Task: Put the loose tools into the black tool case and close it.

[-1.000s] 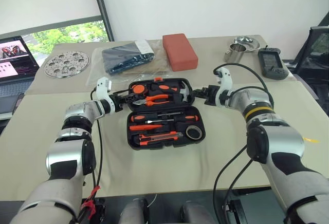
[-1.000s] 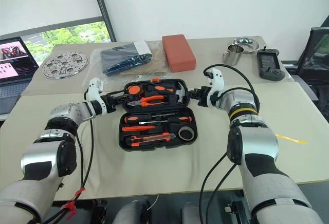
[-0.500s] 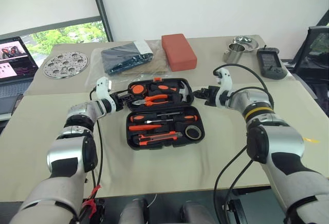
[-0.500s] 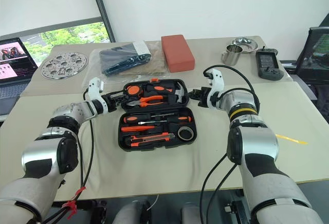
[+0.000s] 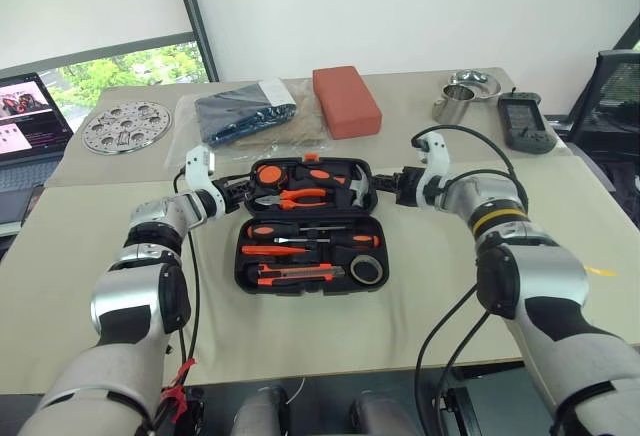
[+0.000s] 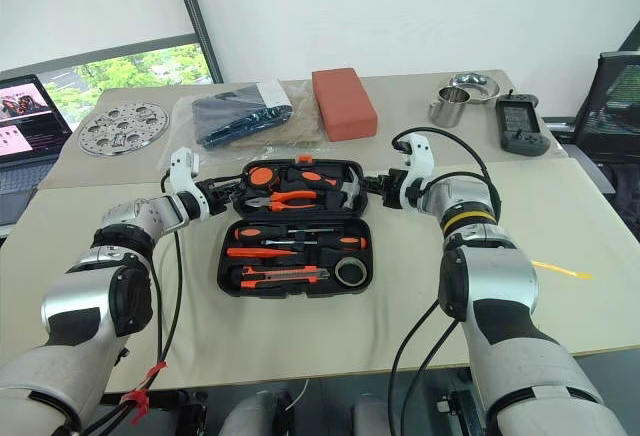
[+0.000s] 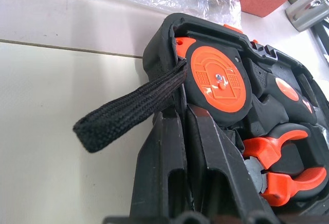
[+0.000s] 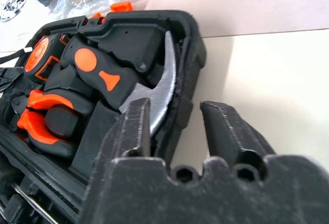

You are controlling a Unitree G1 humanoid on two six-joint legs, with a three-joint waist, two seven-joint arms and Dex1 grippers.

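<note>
The black tool case (image 5: 309,224) lies open near the middle of the counter (image 5: 90,256), its far half carrying pliers (image 5: 297,196) and a round orange tape measure (image 7: 218,80), its near half carrying two screwdrivers (image 5: 318,230), a utility knife (image 5: 298,274) and a small dark tape roll (image 5: 367,270). The left end effector (image 5: 240,194) meets the far half at its left edge; in the left wrist view its fingers (image 7: 169,167) are pressed together at the rim of the case, beside a black strap loop (image 7: 131,106). The right end effector (image 5: 392,185) meets the far half at its right edge; in the right wrist view its fingers (image 8: 131,131) stand partly apart and straddle the rim, one inside beside a hammer's claw (image 8: 167,82), the other outside over the counter. Toward the counter's far edge lie a red-orange block (image 5: 346,101), a bagged dark item (image 5: 240,116), a perforated metal disc (image 5: 124,125), a metal cup (image 5: 451,102) and a grey handheld device (image 5: 525,122).
</note>
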